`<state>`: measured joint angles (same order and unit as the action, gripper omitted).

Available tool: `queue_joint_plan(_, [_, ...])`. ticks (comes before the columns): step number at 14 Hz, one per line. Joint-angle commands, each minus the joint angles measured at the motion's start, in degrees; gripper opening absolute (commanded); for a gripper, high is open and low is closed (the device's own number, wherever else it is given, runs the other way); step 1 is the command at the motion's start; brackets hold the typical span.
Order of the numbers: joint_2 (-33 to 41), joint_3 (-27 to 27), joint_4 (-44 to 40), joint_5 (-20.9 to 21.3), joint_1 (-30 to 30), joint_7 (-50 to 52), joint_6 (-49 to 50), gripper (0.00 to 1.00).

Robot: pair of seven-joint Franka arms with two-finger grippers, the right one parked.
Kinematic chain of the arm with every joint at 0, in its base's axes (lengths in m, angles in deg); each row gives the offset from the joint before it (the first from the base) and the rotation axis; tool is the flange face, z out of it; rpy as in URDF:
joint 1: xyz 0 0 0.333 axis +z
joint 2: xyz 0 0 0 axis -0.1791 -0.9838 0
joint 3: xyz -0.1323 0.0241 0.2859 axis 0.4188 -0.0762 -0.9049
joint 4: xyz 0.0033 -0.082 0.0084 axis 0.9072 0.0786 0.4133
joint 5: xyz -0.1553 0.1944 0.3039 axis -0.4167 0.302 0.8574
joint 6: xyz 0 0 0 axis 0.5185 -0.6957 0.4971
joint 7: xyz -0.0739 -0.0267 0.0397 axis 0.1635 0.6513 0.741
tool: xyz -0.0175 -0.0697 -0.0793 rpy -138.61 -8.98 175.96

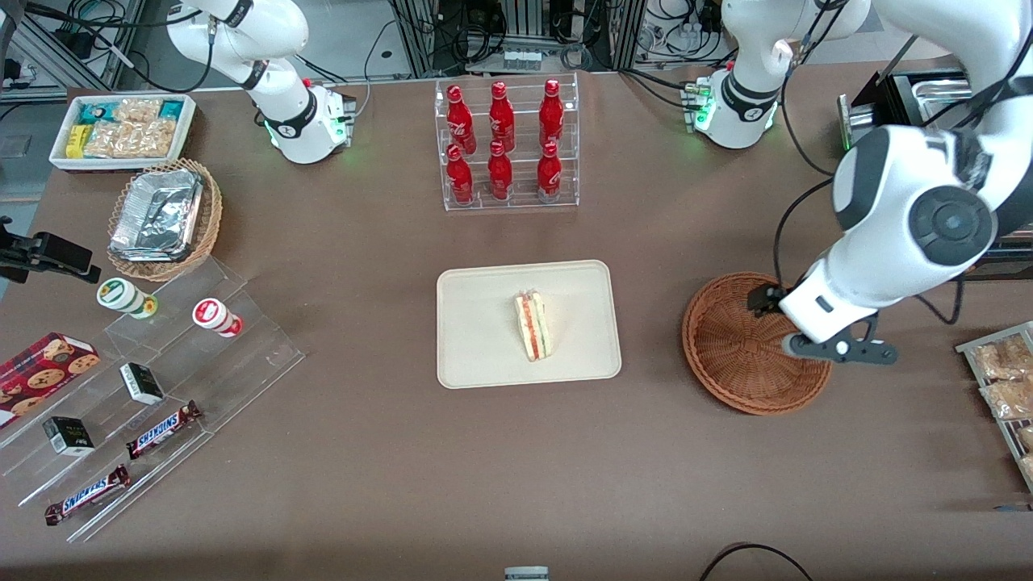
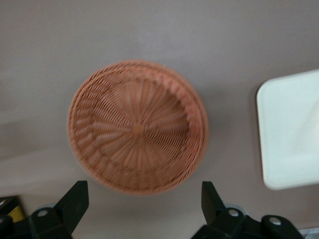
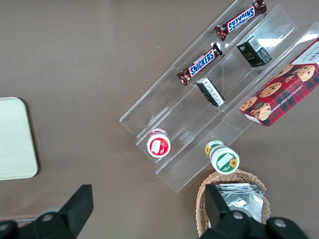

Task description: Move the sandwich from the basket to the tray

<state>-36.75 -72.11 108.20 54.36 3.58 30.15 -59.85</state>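
The sandwich (image 1: 532, 326), a pale wedge with red and green stripes along its edge, lies on the cream-beige tray (image 1: 484, 355) in the middle of the table. The reddish-brown wicker basket (image 1: 738, 355) stands empty toward the working arm's end; the left wrist view shows its bare woven floor (image 2: 137, 127) and a corner of the tray (image 2: 289, 134). My left gripper (image 1: 775, 311) hangs above the basket, its fingers (image 2: 75, 201) spread wide and empty.
A clear rack of red bottles (image 1: 506, 145) stands farther from the camera than the tray. Toward the parked arm's end are a tan basket with foil containers (image 1: 161, 218), a white tub of snacks (image 1: 121, 129) and an acrylic step display (image 1: 145, 403). Packets (image 1: 1005, 379) lie near the working arm.
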Motion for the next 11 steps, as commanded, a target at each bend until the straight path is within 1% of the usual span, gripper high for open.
queue_joint_plan(1, [6.7,0.5,2.9,-0.2,4.8,-7.8,3.5,1.0])
queue_joint_plan(2, [8.1,0.4,2.7,-0.2,5.1,-9.9,5.6,1.0])
queue_joint_plan(5, [11.6,0.6,2.0,-0.1,7.3,-11.5,9.1,1.0])
queue_joint_plan(8, [12.3,0.7,-1.4,-0.1,9.0,-12.9,13.8,1.0])
queue_joint_plan(11, [13.6,0.1,-1.7,-0.1,9.1,-13.5,14.5,1.0])
